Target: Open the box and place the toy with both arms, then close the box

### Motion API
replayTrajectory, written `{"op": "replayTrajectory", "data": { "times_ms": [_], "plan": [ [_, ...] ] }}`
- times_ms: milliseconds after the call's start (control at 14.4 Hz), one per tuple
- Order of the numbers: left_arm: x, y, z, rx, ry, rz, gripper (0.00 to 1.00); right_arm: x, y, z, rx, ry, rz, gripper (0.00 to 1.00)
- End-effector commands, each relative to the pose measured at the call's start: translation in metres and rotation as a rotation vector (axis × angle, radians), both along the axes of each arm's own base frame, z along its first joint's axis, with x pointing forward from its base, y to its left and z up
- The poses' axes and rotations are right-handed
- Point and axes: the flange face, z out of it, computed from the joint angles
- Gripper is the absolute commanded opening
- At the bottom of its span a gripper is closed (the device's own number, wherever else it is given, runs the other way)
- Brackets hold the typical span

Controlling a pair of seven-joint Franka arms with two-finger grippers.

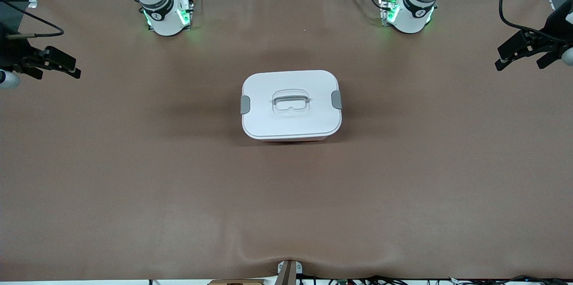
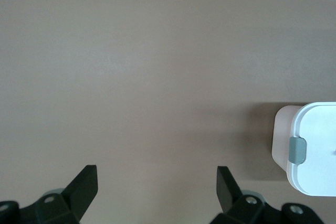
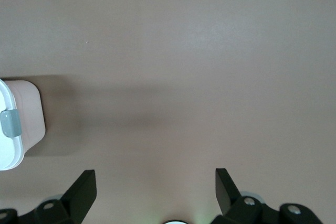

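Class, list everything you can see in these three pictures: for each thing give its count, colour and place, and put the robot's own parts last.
box: one, white lid on a pink base, shut, in the middle of the table.
clips: two, grey, one on each short end of the lid, both down.
handle: one, grey, lying flat in the lid's central recess.
table: one, brown cover, under everything.
toy: none in view.
arm bases: two, white with green lights, along the table's edge farthest from the front camera.
left claw: one, black, open, over bare table at the left arm's end, waiting.
right claw: one, black, open, over bare table at the right arm's end.
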Motion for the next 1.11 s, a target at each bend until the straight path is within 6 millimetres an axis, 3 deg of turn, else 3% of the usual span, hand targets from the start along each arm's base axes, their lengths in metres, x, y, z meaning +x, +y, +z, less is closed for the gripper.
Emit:
{"op": "replayTrajectory", "data": {
  "times_ms": [0,416,1040],
  "plan": [
    [0.003,-0.002,-0.001,0.015,0.001,0.0,1.0,-0.003,0.0,0.003,0.009,0.0,-0.017,1.0],
    [0.022,-0.005,-0.005,0.015,0.002,-0.003,1.0,-0.003,0.0,0.003,0.009,0.001,-0.017,1.0],
    [0.025,-0.006,-0.012,0.013,0.016,-0.003,1.0,-0.004,0.0,0.002,0.011,0.008,-0.016,1.0]
  ]
}}
